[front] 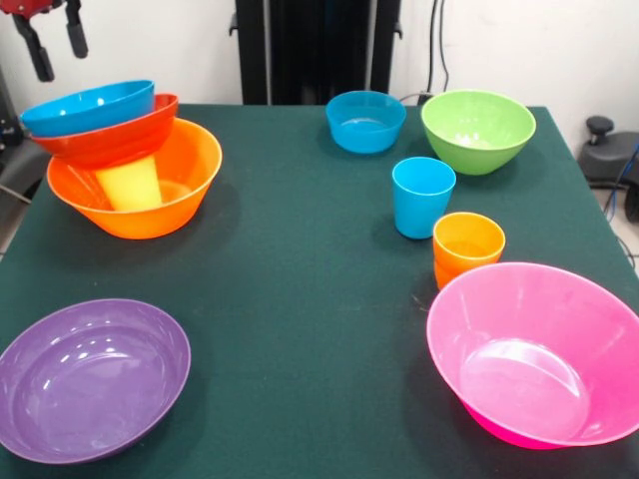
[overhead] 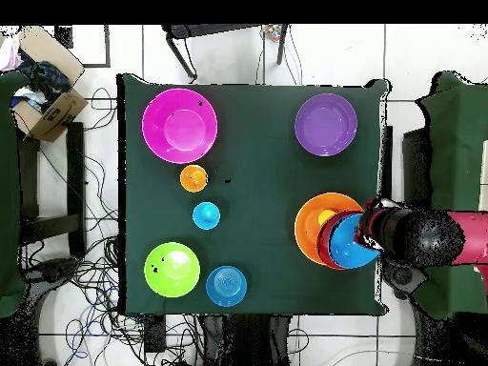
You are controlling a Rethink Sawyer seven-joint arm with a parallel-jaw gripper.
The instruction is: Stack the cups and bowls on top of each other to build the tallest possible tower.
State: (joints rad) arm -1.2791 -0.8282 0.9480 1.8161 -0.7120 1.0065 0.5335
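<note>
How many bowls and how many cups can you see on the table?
Bowls: 7, orange, red-orange, two blue, green, pink, purple makes 7.
Cups: 3 spots, yellow, blue, orange.
Total: 10.

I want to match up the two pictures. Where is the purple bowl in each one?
Front view: the purple bowl sits at the bottom left corner, alone.
Overhead view: the purple bowl sits at the upper right of the table.
Shared landmark: the big orange bowl holding the stack is its nearest neighbour along the same table edge in both views.
</note>
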